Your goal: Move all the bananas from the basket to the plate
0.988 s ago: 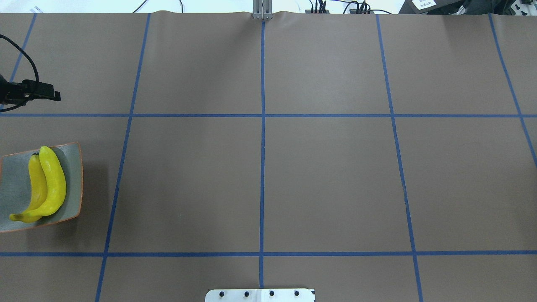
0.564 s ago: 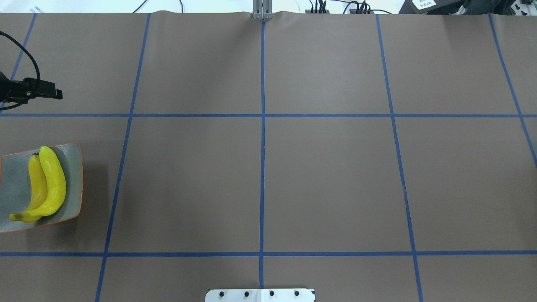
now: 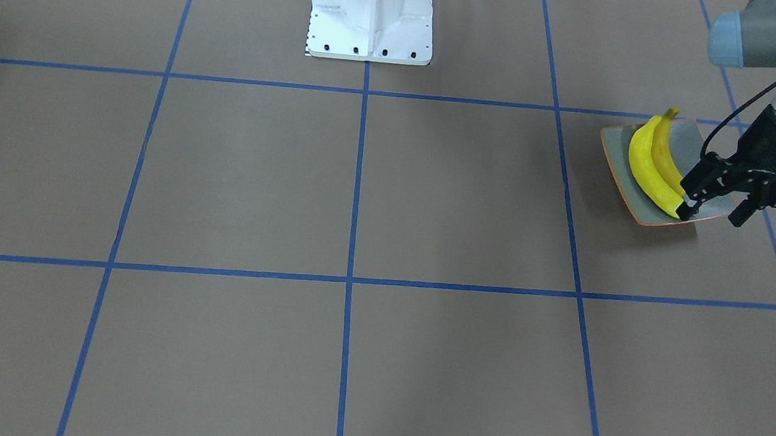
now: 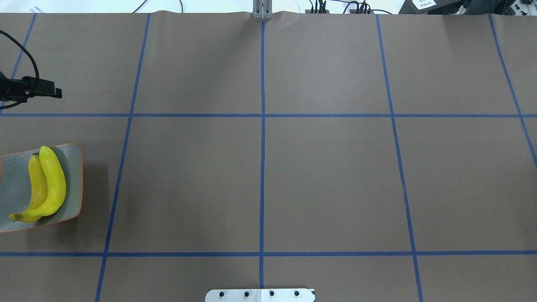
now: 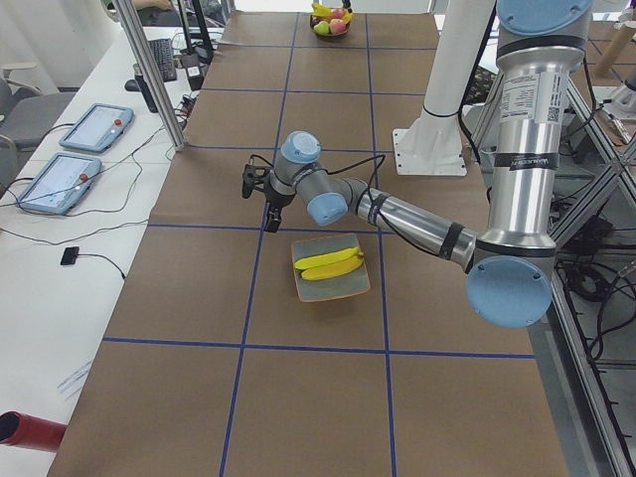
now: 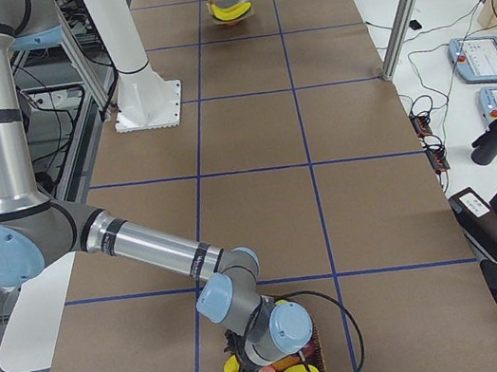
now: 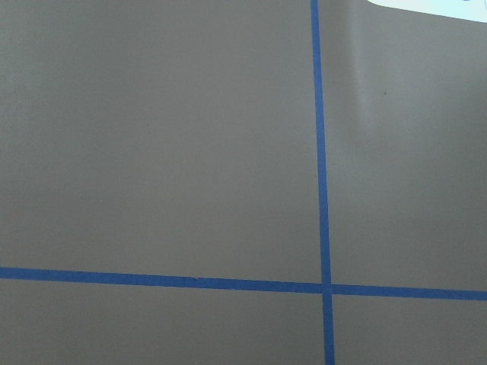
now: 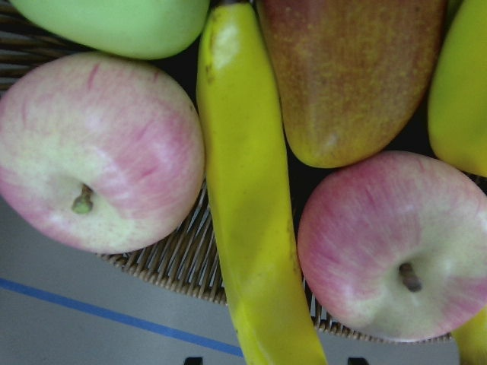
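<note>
Picking the third banana is the step in hand. Nearest, the right gripper (image 8: 275,360) hovers over the basket (image 8: 175,262). Only its two tip ends show, spread wide and gripping nothing. A banana (image 8: 251,228) lies below, running 12 to 6 o'clock, between an apple (image 8: 91,152) at 9 o'clock and another apple (image 8: 388,243) at 4 o'clock. The next move probably calls for descending, straddling the banana and closing clear of the apples. Farther off, the plate (image 4: 14,184) at the table's 9 o'clock carries two bananas (image 4: 52,184). The left gripper (image 3: 715,209) hangs just beside it, jaws apart, empty.
</note>
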